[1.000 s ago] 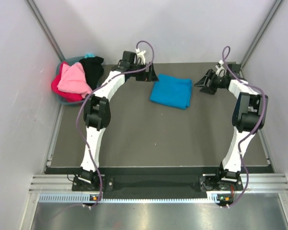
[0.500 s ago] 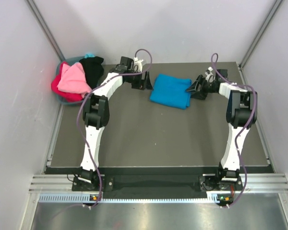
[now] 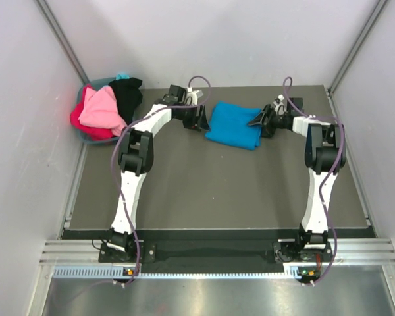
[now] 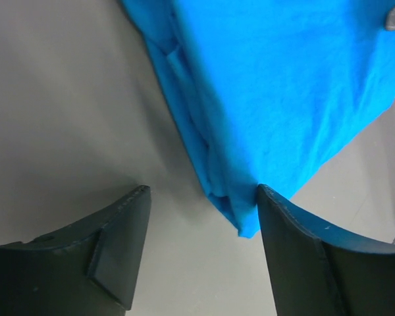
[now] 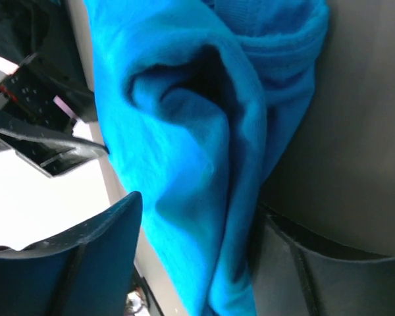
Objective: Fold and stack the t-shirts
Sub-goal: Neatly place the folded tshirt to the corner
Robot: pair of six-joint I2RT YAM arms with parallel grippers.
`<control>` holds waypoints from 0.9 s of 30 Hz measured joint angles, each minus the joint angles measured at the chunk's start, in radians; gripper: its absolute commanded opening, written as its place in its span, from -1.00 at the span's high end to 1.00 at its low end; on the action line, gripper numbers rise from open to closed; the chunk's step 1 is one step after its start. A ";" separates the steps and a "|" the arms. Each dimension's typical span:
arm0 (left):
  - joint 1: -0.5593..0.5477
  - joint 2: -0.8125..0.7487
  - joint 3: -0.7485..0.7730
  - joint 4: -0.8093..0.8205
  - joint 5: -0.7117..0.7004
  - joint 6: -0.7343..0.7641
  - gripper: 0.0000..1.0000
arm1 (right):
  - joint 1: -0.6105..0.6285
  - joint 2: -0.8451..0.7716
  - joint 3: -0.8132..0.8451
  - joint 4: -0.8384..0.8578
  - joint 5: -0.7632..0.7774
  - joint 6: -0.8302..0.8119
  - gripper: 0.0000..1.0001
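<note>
Folding blue t-shirt; left pincer wide, corner between jaws; right pincer wide astride edge; next, likely: pinch both.

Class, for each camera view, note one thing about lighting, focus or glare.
Top external: even, soft light, sharp throughout. Left wrist: blue t-shirt crisp, soft shadow under the fingers. Right wrist: cloth close and soft-focused, left background blown out white.

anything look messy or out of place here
Yes: the blue t-shirt lies folded but its right edge is bunched up, not flat, and the other shirts are heaped unfolded, spilling over the basket.
</note>
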 measured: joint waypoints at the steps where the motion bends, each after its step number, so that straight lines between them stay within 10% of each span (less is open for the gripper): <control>1: -0.003 0.002 0.000 0.001 0.005 0.000 -0.37 | 0.004 0.005 0.000 0.008 -0.001 0.009 0.06; 4: -0.014 0.005 0.000 0.002 0.016 0.000 -0.36 | 0.022 0.024 0.000 0.020 0.006 0.014 0.55; 11: -0.033 -0.021 -0.050 0.010 0.052 -0.010 -0.51 | 0.040 0.042 0.033 -0.047 0.013 -0.071 0.99; 27: 0.134 -0.249 -0.218 -0.187 -0.060 0.106 -0.51 | -0.116 -0.072 0.074 -0.644 0.124 -0.764 1.00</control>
